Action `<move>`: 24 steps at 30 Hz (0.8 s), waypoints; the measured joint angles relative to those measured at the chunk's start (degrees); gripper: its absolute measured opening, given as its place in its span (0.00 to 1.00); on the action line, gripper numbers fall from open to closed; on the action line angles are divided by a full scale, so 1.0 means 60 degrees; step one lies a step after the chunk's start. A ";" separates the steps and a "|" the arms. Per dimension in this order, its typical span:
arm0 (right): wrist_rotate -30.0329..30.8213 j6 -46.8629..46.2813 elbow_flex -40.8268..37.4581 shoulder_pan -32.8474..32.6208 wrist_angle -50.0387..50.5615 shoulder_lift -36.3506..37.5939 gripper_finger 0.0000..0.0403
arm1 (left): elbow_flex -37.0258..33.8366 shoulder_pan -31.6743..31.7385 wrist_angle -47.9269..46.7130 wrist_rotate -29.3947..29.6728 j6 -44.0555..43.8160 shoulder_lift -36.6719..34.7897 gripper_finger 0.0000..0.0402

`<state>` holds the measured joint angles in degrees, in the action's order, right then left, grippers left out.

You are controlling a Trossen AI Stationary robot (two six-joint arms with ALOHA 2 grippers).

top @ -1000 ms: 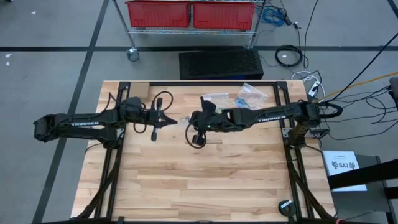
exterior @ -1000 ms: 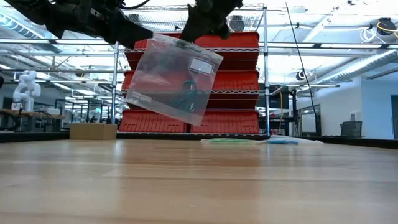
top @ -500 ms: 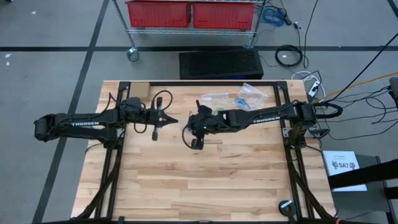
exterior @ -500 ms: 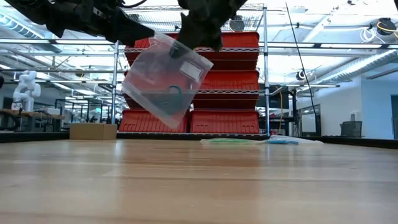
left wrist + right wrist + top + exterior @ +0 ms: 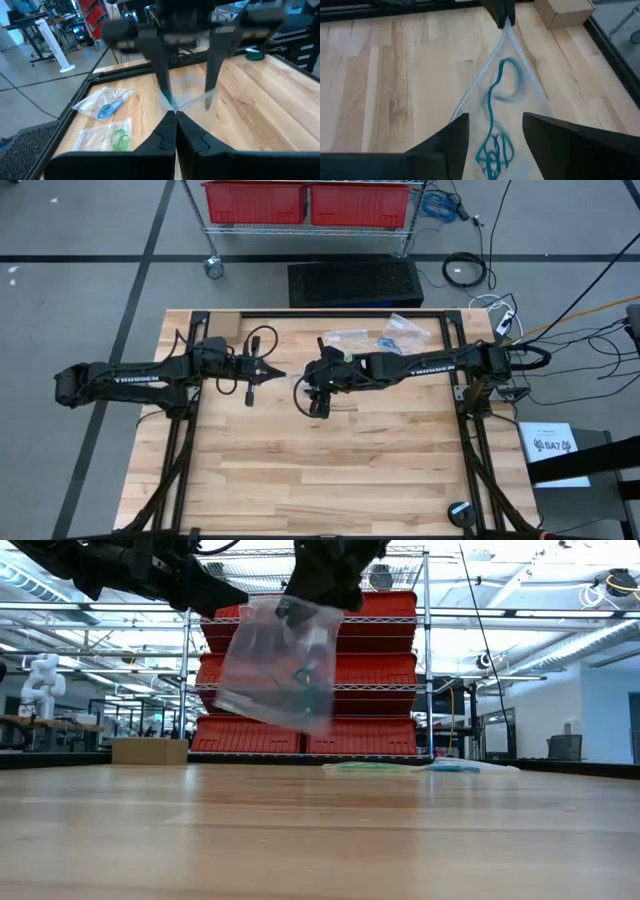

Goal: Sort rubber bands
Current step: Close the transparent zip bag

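A clear plastic bag (image 5: 280, 670) with dark teal rubber bands (image 5: 492, 130) inside hangs above the middle of the table. My left gripper (image 5: 175, 117) is shut on one corner of it. My right gripper (image 5: 492, 132) faces it from the right; its open fingers stand on either side of the bag's other end. Two more clear bags lie flat on the table's far side, one with blue rubber bands (image 5: 107, 107) and one with green rubber bands (image 5: 117, 137). My left gripper pinches the bag's corner (image 5: 176, 107) between its shut fingertips, coming in about level from the table's left. The bag hangs from that corner, clear of the table. My right gripper has the bag's top edge (image 5: 485, 100) between its open fingers; whether they touch it I cannot tell.
A small cardboard box (image 5: 148, 751) sits at the table's far left corner. A wire shelf with red bins (image 5: 305, 202) stands beyond the far edge. The near half of the wooden table (image 5: 330, 480) holds nothing but a round dark roll at the near right corner.
My right gripper has opened its fingers, which were shut on the bag a second ago. The bag has swung and turned under the grippers, and the bands inside have shifted. Its corner stays in my left gripper.
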<state>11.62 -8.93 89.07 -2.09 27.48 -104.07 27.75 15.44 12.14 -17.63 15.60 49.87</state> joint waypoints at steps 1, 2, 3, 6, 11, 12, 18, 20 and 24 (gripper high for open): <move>0.0013 -0.0062 0.0154 -0.0019 0.0242 0.0009 0.44 | 0.0000 0.0000 -0.0029 0.0057 0.0004 0.0000 0.01; 0.0041 -0.0123 0.0349 -0.0043 0.0540 0.0014 0.44 | 0.0000 0.0000 -0.0053 0.0106 0.0010 0.0000 0.01; 0.0055 -0.0140 0.0565 -0.0074 0.0879 0.0027 0.43 | 0.0003 0.0000 -0.0050 0.0133 0.0025 0.0000 0.01; 0.0064 -0.0152 0.1098 -0.0189 0.1761 0.0081 0.42 | 0.0004 0.0002 -0.0099 0.0221 0.0029 0.0000 0.01; 0.0033 -0.0152 0.1816 -0.0348 0.3238 0.0101 0.41 | 0.0007 0.0000 -0.0119 0.0227 0.0025 0.0000 0.01; 0.0036 -0.0153 0.1972 -0.0372 0.3670 0.0105 0.41 | 0.0007 0.0000 -0.0133 0.0227 0.0025 0.0000 0.01; 0.0463 -0.0218 0.2058 -0.0589 0.6169 0.0135 0.30 | 0.0007 0.0000 -0.0492 0.0629 0.0025 0.0000 0.01; 0.0862 -0.0471 0.1447 -0.0650 0.6343 0.0148 0.22 | 0.0007 -0.0001 -0.0679 0.0848 0.0021 0.0022 0.01; 0.0724 -0.0886 -0.0393 -0.0869 0.5747 0.0120 0.03 | 0.0007 -0.0240 -0.1027 0.1067 -0.0108 0.0299 0.01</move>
<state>15.96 -14.25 86.71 -7.30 61.96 -103.35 27.79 14.00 5.97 -11.23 14.95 51.66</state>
